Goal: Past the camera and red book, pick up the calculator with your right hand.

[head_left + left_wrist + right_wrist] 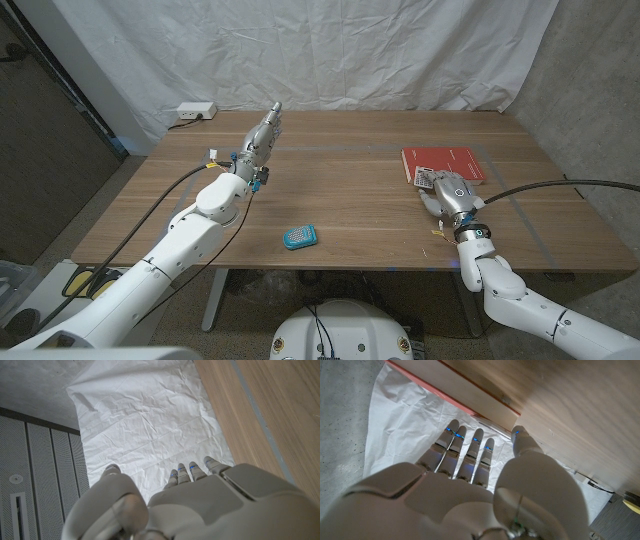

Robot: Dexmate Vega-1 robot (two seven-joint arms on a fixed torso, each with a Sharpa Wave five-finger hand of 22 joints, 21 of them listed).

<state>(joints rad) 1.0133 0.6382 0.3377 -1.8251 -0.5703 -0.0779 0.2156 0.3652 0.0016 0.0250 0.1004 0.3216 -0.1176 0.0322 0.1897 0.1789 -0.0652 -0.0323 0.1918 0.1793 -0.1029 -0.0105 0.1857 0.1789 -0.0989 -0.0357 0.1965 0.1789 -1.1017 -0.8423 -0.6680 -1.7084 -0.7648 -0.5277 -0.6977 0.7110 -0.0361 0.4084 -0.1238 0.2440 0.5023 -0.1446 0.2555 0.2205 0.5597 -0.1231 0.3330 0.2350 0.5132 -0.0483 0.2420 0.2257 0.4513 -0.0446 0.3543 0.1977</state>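
A small blue calculator (299, 237) lies near the table's front edge, about midway between my arms. The red book (445, 160) lies at the right of the wooden table (350, 190). My right hand (447, 192) sits at the book's near edge with its fingers stretched out toward it and nothing in it. The right wrist view has the right hand (470, 485) pointing at the red book (470, 395) seen edge-on, with pale pages. My left hand (260, 138) reaches toward the back of the table, fingers straight and empty; the left wrist view has this left hand (190, 500) before the cloth.
A white power strip (196, 111) lies at the back left corner. A wrinkled white cloth (330, 50) hangs behind the table. A black cable (560, 185) runs from my right wrist off to the right. Thin tape lines cross the tabletop.
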